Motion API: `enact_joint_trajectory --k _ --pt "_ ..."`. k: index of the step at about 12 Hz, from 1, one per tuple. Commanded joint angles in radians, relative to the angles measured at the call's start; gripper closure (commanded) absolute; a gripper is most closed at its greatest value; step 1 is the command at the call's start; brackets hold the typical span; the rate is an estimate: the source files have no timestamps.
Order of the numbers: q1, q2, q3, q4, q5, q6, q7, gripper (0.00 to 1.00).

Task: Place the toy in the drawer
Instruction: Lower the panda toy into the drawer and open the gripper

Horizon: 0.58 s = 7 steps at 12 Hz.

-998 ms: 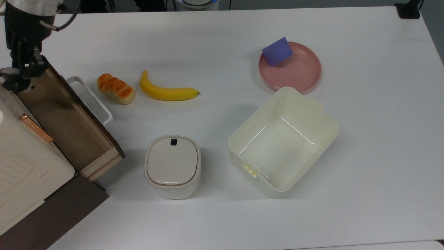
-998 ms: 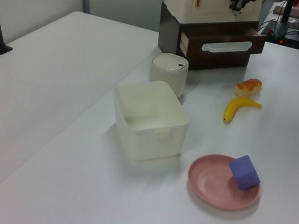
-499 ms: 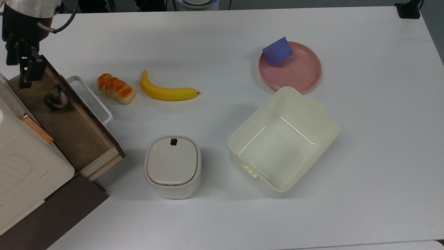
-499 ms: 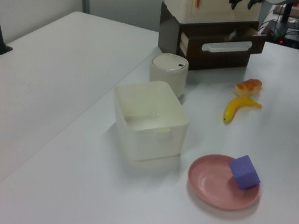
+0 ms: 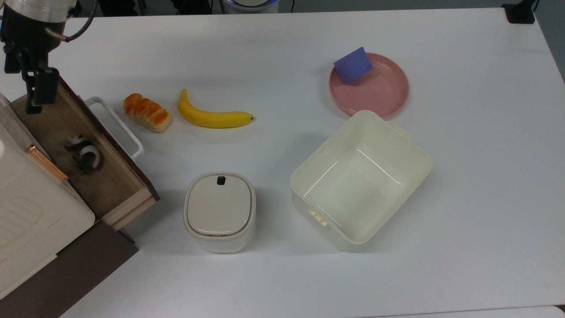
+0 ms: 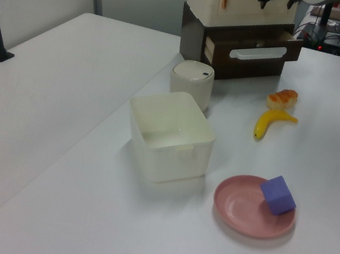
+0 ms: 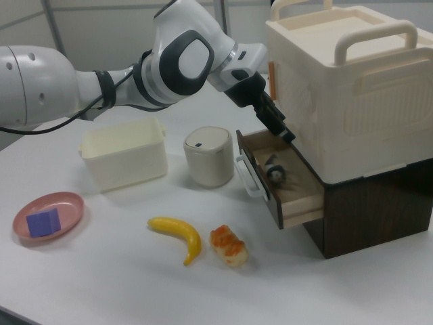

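The toy (image 5: 84,153) lay on the brown floor of the open drawer (image 5: 112,194), on its side as far as the top view showed. A second before it had been up in the gripper (image 5: 27,84), half a second before it was a blur mid-fall; by this moment it had come to rest further along the drawer. The gripper hung above the drawer's far end, fingers spread and empty. That looked like the task's main step done, with the drawer left open.

The cream bin (image 5: 412,170) held nothing. The lidded pot (image 5: 219,210) was closed. The pink plate (image 5: 384,92) carried the purple cube (image 5: 352,65). The banana (image 5: 212,117) and bread toy (image 5: 147,113) lay on the table (image 5: 476,198).
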<state>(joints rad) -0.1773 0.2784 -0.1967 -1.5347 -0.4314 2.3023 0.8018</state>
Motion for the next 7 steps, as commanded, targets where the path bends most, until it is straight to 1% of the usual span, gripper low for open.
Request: enact_joint_trajectory --k 1,2,3,4,5,6,7 --pt "0.007 -0.041 -0.004 -0.013 -0.010 -0.027 0.025 0.00" --pt "0.007 -0.051 0.000 -0.004 0.023 -0.081 0.016 0.00" --pt "0.013 -0.074 0.002 0.005 0.093 -0.119 -0.030 0.00" --pt "0.013 -0.100 0.005 0.011 0.164 -0.201 -0.112 0.00" --pt "0.016 -0.125 0.026 0.034 0.224 -0.306 -0.180 0.00" --pt "0.009 -0.158 0.063 0.036 0.262 -0.398 -0.244 0.00" --pt "0.009 -0.188 0.085 0.038 0.295 -0.482 -0.313 0.00"
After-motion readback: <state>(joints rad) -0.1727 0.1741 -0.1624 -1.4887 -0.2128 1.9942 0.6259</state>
